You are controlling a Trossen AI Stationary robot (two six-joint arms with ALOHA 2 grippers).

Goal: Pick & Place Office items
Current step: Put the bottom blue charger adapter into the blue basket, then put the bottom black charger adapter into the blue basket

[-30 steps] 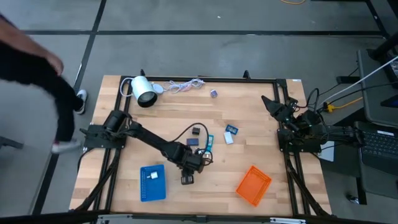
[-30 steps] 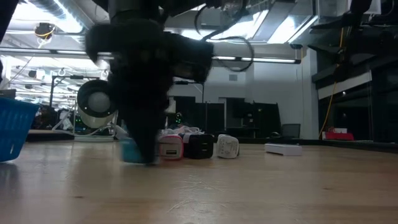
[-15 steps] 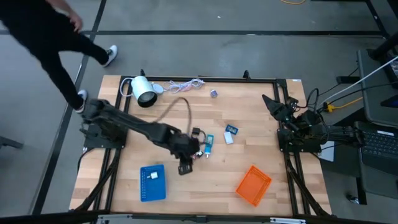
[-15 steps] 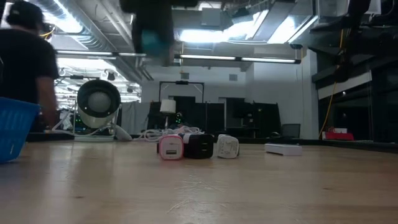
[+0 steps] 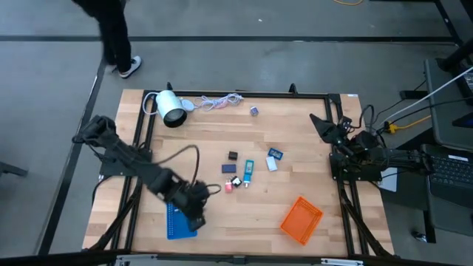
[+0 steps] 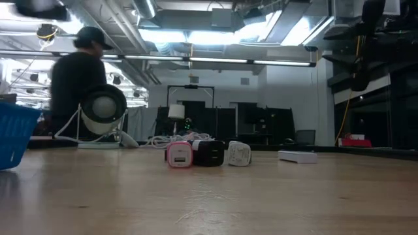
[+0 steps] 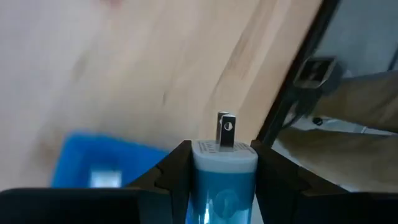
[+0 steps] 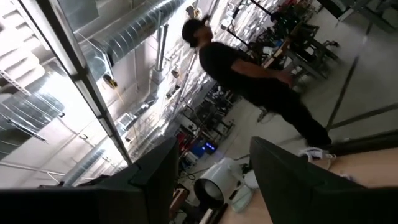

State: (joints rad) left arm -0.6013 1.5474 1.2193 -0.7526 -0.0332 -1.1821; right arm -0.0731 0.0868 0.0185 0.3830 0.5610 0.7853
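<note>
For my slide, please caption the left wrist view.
Left pincer holds a blue-and-white plug adapter above the blue mesh tray.

Blue charger (image 7: 225, 180) cut off below.

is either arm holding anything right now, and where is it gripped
The left gripper holds a blue plug adapter, its jaws pinching the body's two sides, prongs pointing outward, over the blue tray. The right gripper holds nothing.

Both arms (image 5: 140, 166) are dark and jointed. A black cable (image 5: 185, 159) loops over the left one. Its fingers (image 7: 171, 171) are black, angular.
</note>
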